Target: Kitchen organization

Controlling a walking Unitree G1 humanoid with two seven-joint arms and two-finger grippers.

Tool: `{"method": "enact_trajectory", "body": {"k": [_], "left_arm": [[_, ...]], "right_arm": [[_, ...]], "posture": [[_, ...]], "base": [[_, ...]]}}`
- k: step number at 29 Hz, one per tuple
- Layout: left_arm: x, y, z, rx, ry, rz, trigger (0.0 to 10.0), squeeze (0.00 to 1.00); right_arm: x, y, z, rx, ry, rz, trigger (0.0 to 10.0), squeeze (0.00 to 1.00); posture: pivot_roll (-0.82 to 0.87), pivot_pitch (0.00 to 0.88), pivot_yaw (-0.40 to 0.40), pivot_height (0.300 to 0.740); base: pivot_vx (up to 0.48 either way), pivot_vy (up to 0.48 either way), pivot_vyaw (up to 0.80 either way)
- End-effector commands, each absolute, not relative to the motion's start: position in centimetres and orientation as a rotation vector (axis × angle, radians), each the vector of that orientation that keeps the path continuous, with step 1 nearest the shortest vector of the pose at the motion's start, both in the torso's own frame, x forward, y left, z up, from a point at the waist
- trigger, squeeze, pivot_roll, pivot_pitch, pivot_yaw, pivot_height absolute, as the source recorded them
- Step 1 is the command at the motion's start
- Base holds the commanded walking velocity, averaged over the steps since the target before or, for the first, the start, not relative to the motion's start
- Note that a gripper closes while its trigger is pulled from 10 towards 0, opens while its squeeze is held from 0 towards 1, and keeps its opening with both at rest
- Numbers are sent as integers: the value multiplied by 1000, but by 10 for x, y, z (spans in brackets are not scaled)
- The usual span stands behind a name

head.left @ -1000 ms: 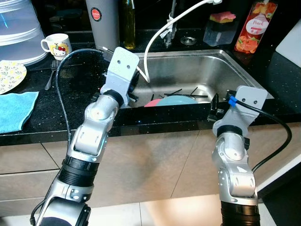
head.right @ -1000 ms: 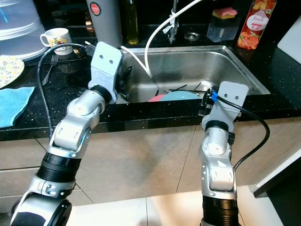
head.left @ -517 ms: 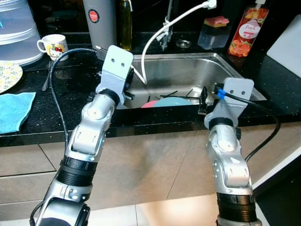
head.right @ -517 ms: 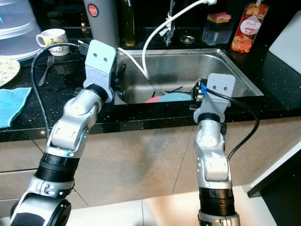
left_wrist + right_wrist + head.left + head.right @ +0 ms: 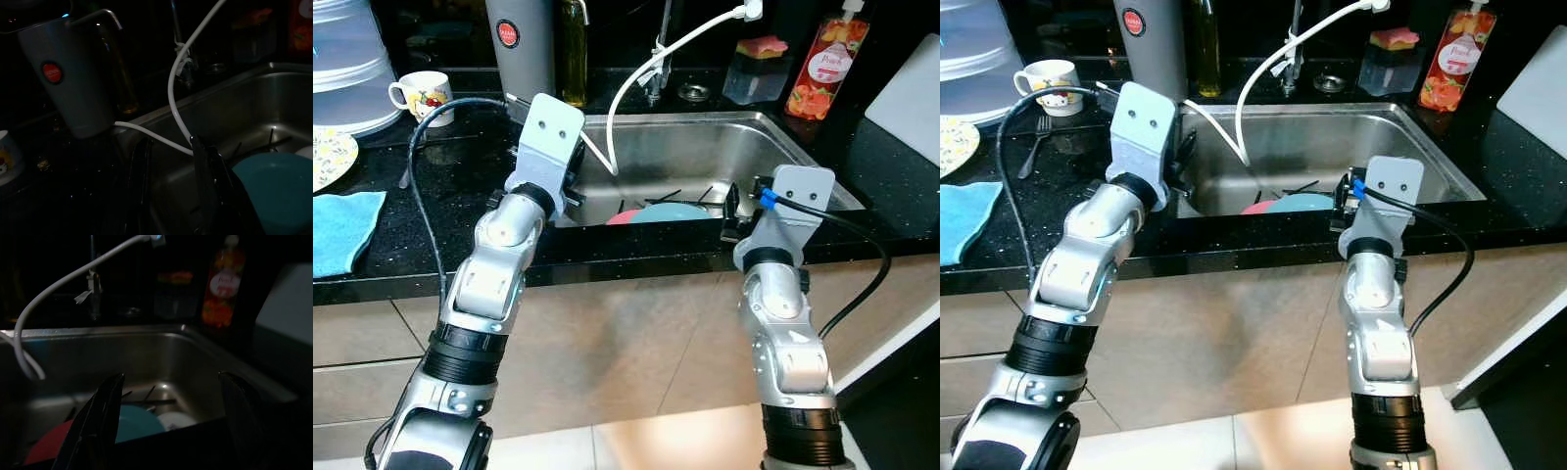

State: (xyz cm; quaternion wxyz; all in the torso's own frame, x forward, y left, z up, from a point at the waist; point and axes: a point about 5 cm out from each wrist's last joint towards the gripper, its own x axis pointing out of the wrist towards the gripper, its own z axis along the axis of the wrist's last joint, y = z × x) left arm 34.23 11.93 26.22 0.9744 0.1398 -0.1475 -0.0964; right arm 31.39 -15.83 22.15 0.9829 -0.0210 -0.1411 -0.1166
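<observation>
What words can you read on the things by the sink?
"Peach": on the orange bottle right of the sink.
Red round label on the grey jug: too small to read.
Mug with a cherry picture: no words that I can make out.

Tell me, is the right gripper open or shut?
Open. The right wrist view shows the right gripper with its two black fingers wide apart, holding nothing, above the near edge of the sink.

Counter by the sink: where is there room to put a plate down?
Bare black counter lies between the blue cloth and the sink, and more right of the sink, below the orange bottle. The back ledge is crowded: mug, grey jug, sponge tub.
</observation>
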Motion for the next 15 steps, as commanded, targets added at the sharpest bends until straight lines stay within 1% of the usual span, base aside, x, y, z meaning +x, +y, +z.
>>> {"method": "enact_trajectory", "body": {"k": [1,3,5,10,12,13,15], "left_arm": [[339,121,259,271,-308,-184,10000,0],[337,121,257,269,-309,-185,10000,0],[332,117,266,263,-381,-193,10000,0],[330,119,277,237,-441,-187,10000,0],[327,114,280,230,-471,-254,10000,0],[327,114,280,230,-471,-254,10000,0],[324,109,284,196,-489,-321,10000,0]], "right_arm": [[315,-159,223,-78,-298,-228,10000,0],[315,-159,224,-92,-308,-226,10000,0],[315,-162,234,-72,-361,-244,10000,0],[316,-159,245,-30,-431,-250,10000,0],[312,-157,251,3,-474,-228,10000,0],[312,-157,251,3,-474,-228,10000,0],[309,-152,256,50,-507,-161,10000,0]], "posture": [[161,0,-70,740],[162,0,-71,740],[190,0,-73,740],[189,0,-54,740],[190,0,-52,740],[190,0,-52,740],[181,0,-40,740]], "base": [[0,0,0],[0,0,0],[0,0,0],[0,0,0],[0,0,0],[0,0,0],[0,0,0]]}}
